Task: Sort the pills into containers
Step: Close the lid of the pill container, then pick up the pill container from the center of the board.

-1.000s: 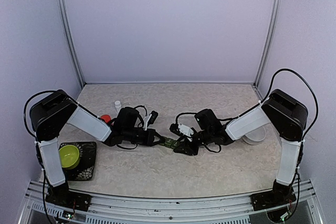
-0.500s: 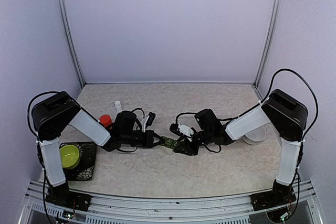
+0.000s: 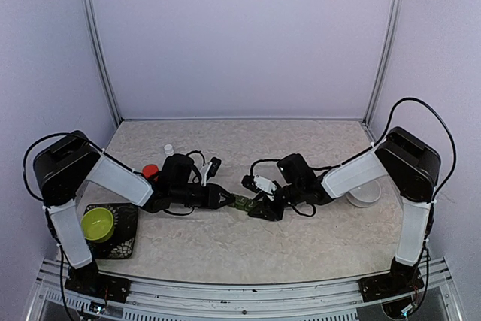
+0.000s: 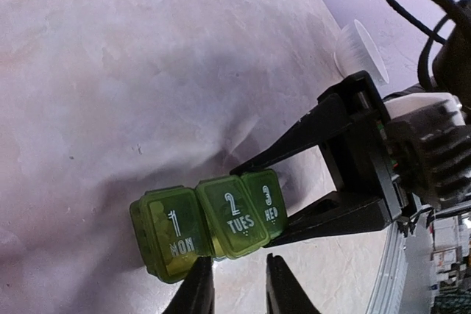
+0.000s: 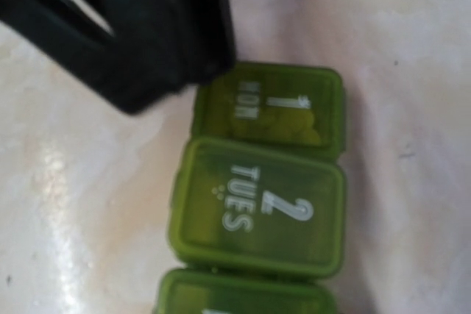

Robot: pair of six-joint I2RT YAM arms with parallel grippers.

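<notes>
The green pill box (image 3: 242,204) lies on the table between my two grippers, with all three lids down. In the left wrist view (image 4: 213,222) its cells read MON, TUES and WED. Pale pills (image 5: 294,126) show through the MON lid; I see no loose pills. My right gripper (image 3: 255,207) has one finger on each side of the WED cell (image 4: 266,204) and grips that end. Its own fingers are out of the right wrist view. My left gripper (image 4: 237,259) is narrowly open and empty. Its tips sit at the box's near side, by the MON and TUES cells.
A small white bottle (image 3: 168,151) and a red cap (image 3: 151,171) stand behind the left arm. A lime-green bowl (image 3: 98,223) sits on a black tray (image 3: 128,242) at the front left. A white bowl (image 3: 366,195) sits under the right arm.
My left arm has drawn back a little to the left, raising its gripper slightly. The right gripper and the box have stayed in place.
</notes>
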